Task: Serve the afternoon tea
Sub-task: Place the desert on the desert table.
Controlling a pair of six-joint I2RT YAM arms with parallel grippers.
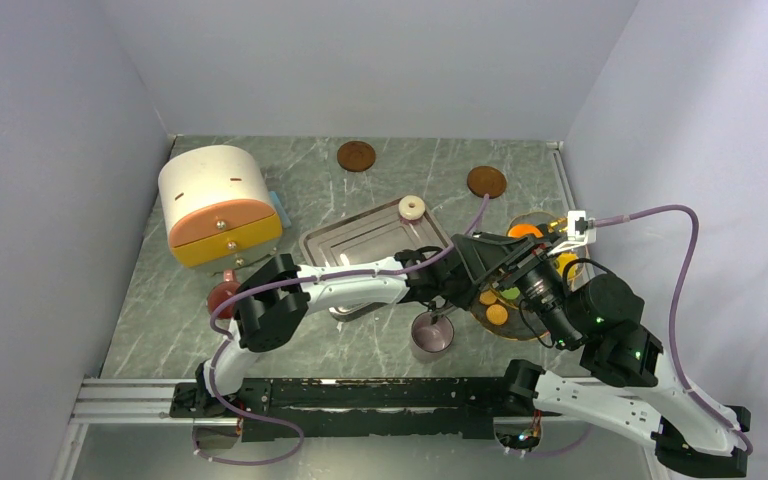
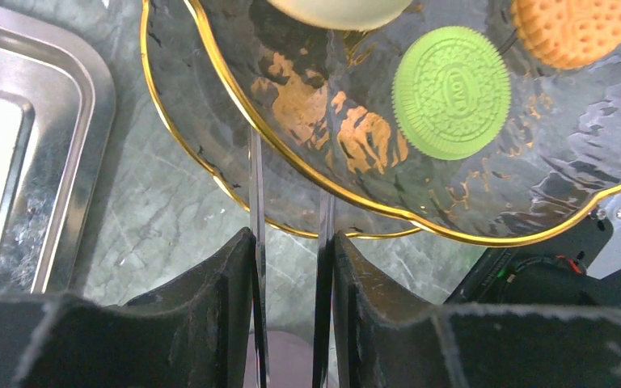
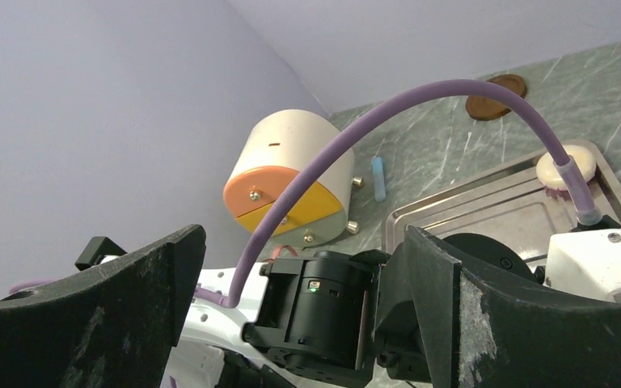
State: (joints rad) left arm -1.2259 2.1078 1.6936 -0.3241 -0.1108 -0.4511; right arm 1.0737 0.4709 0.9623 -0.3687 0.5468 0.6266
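A gold-rimmed glass plate (image 1: 520,330) holds small round treats, among them a green one (image 2: 450,93) and an orange one (image 2: 574,28). My left gripper (image 1: 452,288) reaches across to the plate's edge (image 2: 234,89). It is shut on thin metal tongs (image 2: 254,186), whose blades point at the plate. The pinkish metal mug (image 1: 430,335) stands just below it. A cream ring (image 1: 412,207) lies on the steel tray's far corner. My right gripper (image 1: 508,262) hovers over the plate, open and empty (image 3: 307,259), facing the left arm's wrist.
A steel tray (image 1: 360,240) lies left of the plate. A cream and orange drawer box (image 1: 218,205) stands at the far left, with a red mug (image 1: 222,298) in front of it. Two brown coasters (image 1: 356,155) (image 1: 486,181) lie at the back. A second glass dish (image 1: 532,226) sits under the plate.
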